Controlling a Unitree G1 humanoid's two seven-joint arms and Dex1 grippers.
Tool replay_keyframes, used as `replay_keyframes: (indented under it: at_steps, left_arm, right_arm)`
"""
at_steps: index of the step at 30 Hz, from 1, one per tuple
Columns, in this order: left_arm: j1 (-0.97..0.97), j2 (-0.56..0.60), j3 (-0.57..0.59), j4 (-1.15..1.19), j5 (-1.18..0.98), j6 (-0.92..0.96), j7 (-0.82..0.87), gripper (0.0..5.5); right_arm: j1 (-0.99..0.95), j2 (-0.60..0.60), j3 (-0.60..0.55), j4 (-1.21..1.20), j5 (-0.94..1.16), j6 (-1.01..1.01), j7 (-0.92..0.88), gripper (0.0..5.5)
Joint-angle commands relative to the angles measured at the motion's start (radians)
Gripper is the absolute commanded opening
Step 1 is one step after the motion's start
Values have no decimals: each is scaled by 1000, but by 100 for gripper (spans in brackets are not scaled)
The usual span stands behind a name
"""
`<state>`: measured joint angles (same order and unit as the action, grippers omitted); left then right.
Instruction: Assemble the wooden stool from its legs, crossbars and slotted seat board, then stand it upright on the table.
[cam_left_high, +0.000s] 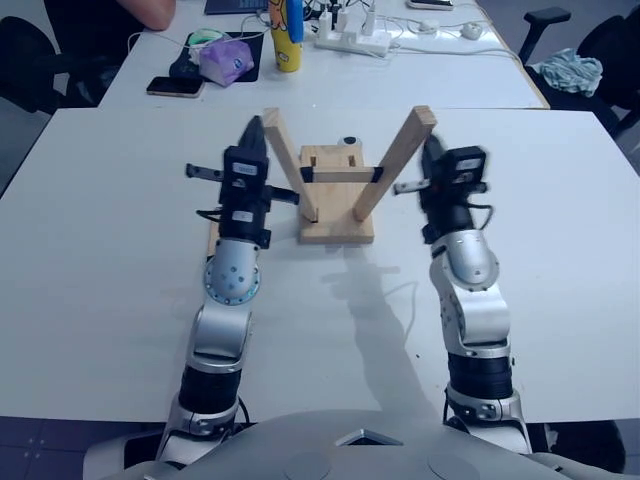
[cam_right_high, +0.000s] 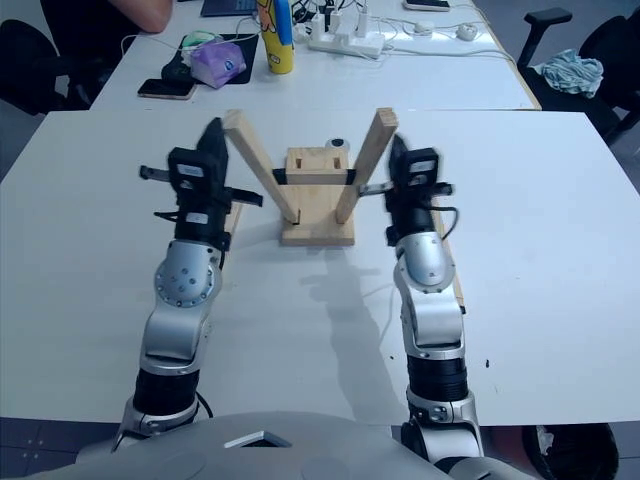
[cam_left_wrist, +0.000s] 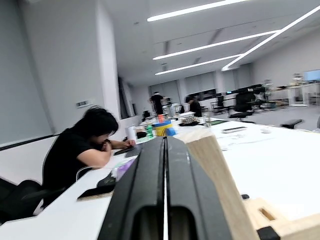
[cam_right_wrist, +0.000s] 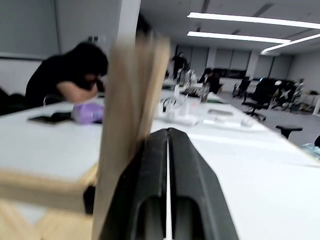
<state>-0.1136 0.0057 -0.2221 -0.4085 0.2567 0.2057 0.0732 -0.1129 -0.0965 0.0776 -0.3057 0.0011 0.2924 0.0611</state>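
Wooden stool (cam_left_high: 337, 195) half built, upside down at frame centre: seat board (cam_left_high: 336, 234) flat on white table (cam_left_high: 120, 250), two legs (cam_left_high: 395, 165) splayed upward, crossbar (cam_left_high: 342, 175) between them. You likely still owe the remaining legs, then the flip upright. Left gripper (cam_left_high: 256, 124) and right gripper (cam_left_high: 428, 146) flank the legs, fingers (cam_left_wrist: 150, 190) pressed together, holding nothing. Cluttered desk (cam_left_high: 450, 80) along upper frame, open office beyond.

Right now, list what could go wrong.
1. The left pincer and right pincer are shut beside the splayed legs, not around them. A sideways push could lever a leg out of the seat board.
2. Only two legs stand in the upturned board. Turned over now, it would likely topple.
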Motion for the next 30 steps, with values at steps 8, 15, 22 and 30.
replay_keyframes:
  at_steps: [8, 15, 22, 30]
  left_arm:
    - [70, -8, 83, 64, -46, 143, -27, 1]
    - [62, -11, 57, 54, -54, 114, -51, 1]
    - [44, -13, 37, 12, -75, 33, -64, 1]
    - [44, -14, 12, -10, -94, -36, -89, 1]
  right_arm:
    - [136, -85, 20, 65, -16, 134, 83, 0]
    - [179, -105, 104, 96, -4, 148, 189, 0]
    - [198, -129, 118, 149, -11, 105, 227, 0]
    - [208, -153, 73, 167, -13, 20, 229, 0]
